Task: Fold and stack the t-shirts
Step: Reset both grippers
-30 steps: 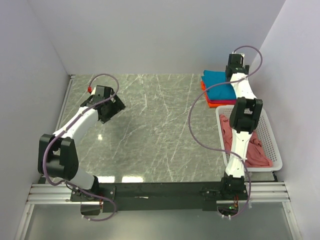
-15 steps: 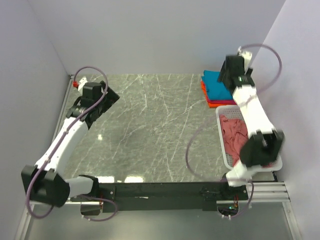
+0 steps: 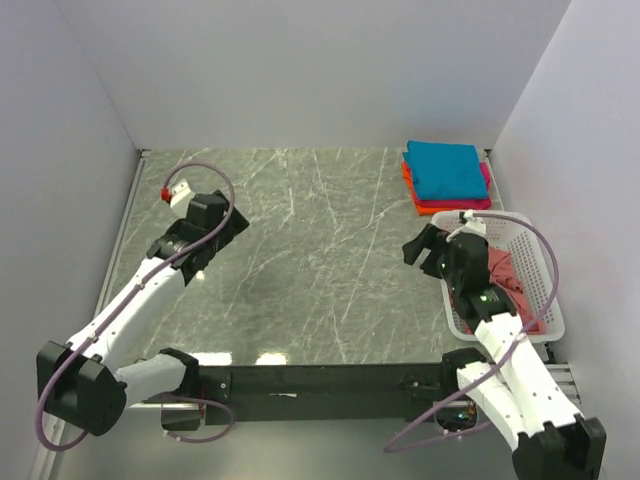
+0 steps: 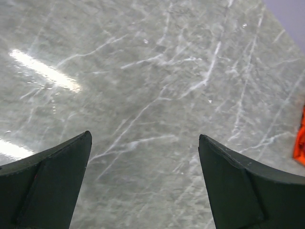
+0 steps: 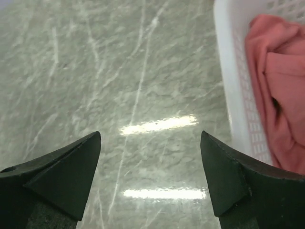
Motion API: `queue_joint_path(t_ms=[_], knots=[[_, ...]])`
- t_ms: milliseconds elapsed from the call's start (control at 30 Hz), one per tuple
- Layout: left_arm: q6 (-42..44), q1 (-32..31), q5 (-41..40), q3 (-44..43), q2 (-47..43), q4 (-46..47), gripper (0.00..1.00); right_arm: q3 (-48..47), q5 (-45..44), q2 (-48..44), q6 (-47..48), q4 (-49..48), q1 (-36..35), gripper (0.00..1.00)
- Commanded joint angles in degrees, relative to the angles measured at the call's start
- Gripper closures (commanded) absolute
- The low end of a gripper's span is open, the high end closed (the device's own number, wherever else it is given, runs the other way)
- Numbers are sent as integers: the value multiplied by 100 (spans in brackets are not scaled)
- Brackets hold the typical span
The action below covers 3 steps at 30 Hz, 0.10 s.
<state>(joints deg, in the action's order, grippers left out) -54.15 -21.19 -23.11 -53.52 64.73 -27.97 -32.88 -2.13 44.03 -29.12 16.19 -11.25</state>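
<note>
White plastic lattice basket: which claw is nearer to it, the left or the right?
Right. The right claw hovers just beside the white plastic lattice basket's left rim; the left claw is far away, over the grey marble table's left side.

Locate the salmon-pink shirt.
Top view, right side: the salmon-pink shirt lies crumpled in the white basket, nearer than the folded stack, beside the right pincer.

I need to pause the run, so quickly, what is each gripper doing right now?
Left gripper: open, holding nothing.
Right gripper: open, holding nothing.
</note>
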Motion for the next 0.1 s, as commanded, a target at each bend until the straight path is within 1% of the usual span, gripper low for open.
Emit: queue_joint_path(t_ms=[0,67], knots=[[-131,-113,-781,8,-382,107,1,-8,432,-509,-129,-598,-18,9],[-8,-166,-843,26,-408,133,1,36,503,-649,-155,-678,-18,8]])
